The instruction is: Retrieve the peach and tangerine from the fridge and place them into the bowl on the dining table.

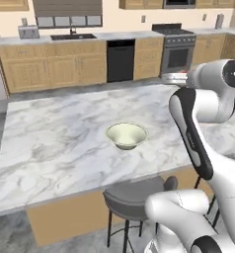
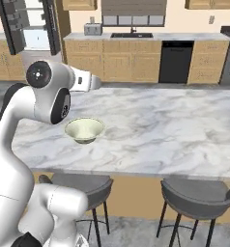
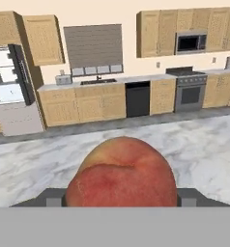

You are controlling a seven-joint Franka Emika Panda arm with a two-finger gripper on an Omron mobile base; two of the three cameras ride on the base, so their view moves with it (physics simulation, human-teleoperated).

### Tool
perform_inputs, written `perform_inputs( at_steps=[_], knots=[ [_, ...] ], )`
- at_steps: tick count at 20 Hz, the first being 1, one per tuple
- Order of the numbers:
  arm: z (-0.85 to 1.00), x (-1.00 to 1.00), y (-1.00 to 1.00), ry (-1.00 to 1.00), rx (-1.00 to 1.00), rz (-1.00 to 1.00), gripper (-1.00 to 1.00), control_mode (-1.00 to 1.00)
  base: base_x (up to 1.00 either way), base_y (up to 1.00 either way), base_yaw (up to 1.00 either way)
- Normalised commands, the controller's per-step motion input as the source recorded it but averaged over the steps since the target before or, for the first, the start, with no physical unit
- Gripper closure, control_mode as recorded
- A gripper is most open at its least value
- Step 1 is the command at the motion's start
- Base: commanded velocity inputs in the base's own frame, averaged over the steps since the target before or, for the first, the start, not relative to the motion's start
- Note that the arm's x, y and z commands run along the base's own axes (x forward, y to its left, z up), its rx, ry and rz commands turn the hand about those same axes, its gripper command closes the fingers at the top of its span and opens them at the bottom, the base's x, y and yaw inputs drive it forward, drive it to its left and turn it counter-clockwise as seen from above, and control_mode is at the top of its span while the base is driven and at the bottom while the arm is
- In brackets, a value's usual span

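The peach, reddish-pink with an orange top, fills the space between my fingers in the hand view, and my gripper is shut on it. My hand hangs above the white marble dining table, pointing toward the far kitchen wall. The pale cream bowl stands empty on the table, below and nearer than the hand. The fridge stands open at the far left. The tangerine is out of view.
Grey stools stand along the table's near edge. Wooden counters with a sink, a black dishwasher and a steel stove line the back wall. A toaster sits on the counter.
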Motion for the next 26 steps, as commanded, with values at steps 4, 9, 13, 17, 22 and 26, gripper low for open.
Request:
perform_inputs(
  at_steps=[4, 9, 13, 17, 22, 26],
  knots=[
    [0.0, 0.0, 0.0, 0.0, 0.0, 0.0, 1.0, 1.0, 0.95, -0.19, 0.56],
    [0.0, 0.0, 0.0, 0.0, 0.0, 0.0, 1.0, 1.0, 0.88, -0.1, 0.5],
    [-0.23, 0.99, -0.14, 0.33, 0.1, 0.45, 1.0, -1.0, 0.0, 0.0, 0.0],
    [-0.44, 0.85, -0.26, 0.15, 0.02, 0.23, 1.0, -1.0, 0.0, 0.0, 0.0],
    [-0.53, 0.68, -0.1, 0.15, 0.0, 0.02, 1.0, -1.0, 0.0, 0.0, 0.0],
    [-0.44, 0.51, 0.0, 0.15, -0.04, 0.0, 1.0, -1.0, 0.0, 0.0, 0.0]
  ],
)
